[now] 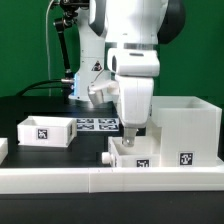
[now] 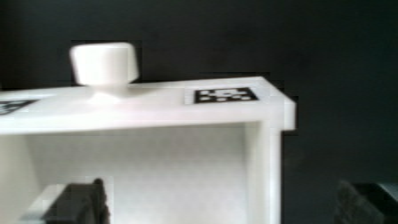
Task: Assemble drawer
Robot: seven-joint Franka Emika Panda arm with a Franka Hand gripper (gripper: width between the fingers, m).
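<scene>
White plastic makes up every drawer part on the black bench (image 1: 25, 112). The white robot arm's two-finger claw (image 1: 132, 131) hangs low over a small, open-topped, rectangular plastic knobbed tray (image 1: 131, 153). This tray sits at the near edge of the bench, right behind the low white border wall (image 1: 60, 180). Just beside it, on the exterior view's right, stands the large white plastic cube housing (image 1: 190, 122), with a black-and-white square tag (image 1: 186, 157) on its near face; whether the two touch cannot be told. A second small white open-topped tray (image 1: 45, 130), also tagged, lies well apart on the exterior view's left. The thin flat white marker board (image 1: 95, 123) lies farther back between them. In the wrist view the claw (image 2: 228, 205) is spread wide and pinches nothing, and its dark fingers (image 2: 80, 200) show at either side of the picture. The knobbed tray (image 2: 160, 150) fills the space ahead of them. Its hollow is in plain sight, and its rim carries a stubby round white knob (image 2: 100, 65) and a square tag (image 2: 226, 96).
</scene>
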